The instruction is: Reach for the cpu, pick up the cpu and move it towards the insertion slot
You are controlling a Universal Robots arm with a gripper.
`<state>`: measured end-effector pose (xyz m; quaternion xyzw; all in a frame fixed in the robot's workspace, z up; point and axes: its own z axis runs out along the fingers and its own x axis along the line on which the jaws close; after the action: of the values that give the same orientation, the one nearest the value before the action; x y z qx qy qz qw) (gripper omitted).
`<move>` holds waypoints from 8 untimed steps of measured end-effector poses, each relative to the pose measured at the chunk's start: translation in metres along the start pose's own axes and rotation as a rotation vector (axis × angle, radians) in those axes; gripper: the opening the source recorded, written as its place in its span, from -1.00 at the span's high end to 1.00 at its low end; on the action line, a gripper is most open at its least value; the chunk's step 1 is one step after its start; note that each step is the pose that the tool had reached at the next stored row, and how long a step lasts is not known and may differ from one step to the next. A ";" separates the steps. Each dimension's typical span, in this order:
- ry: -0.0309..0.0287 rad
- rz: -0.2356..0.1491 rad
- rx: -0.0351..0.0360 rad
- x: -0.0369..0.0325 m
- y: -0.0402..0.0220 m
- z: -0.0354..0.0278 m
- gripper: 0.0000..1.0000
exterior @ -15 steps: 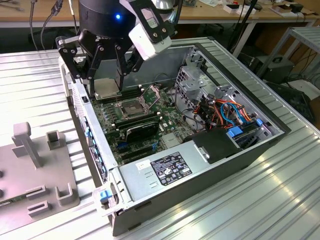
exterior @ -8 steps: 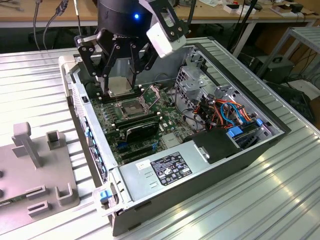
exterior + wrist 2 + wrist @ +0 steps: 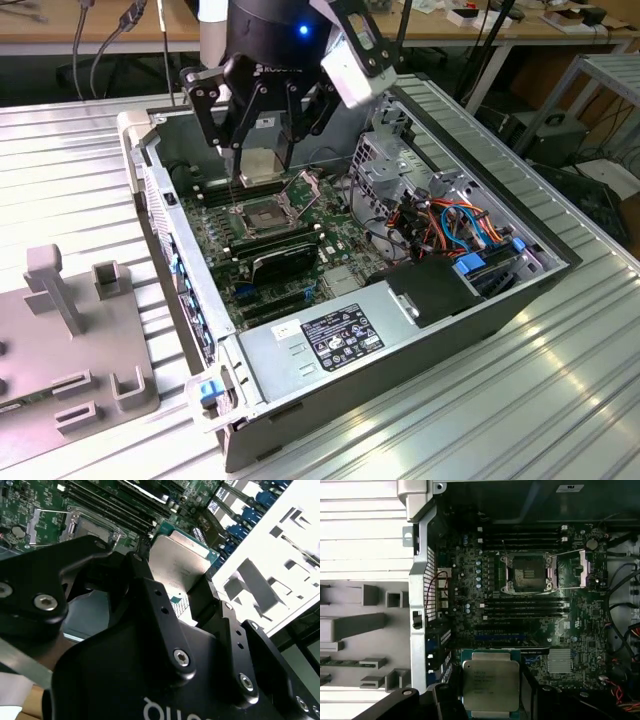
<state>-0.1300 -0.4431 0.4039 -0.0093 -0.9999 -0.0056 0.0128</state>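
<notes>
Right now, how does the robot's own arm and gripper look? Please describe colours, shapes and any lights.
The gripper is matte black, built of flat angular linkage bars joined by silver hex screws, clear in the second wrist view. Its body is a rounded glossy black housing with pale lettering. In the exterior view a small blue light glows on the wrist, and a white and grey boxy module is mounted beside it.
</notes>
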 end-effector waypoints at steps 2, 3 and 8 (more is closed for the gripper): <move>0.0000 0.000 0.0031 -0.0065 0.0010 0.0001 -0.09; -0.0001 0.000 0.0045 -0.0088 0.0012 0.0001 -0.09; -0.0003 0.000 0.0126 -0.0263 0.0074 0.0013 -0.09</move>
<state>-0.1037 -0.4362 0.4021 -0.0093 -0.9999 0.0007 0.0127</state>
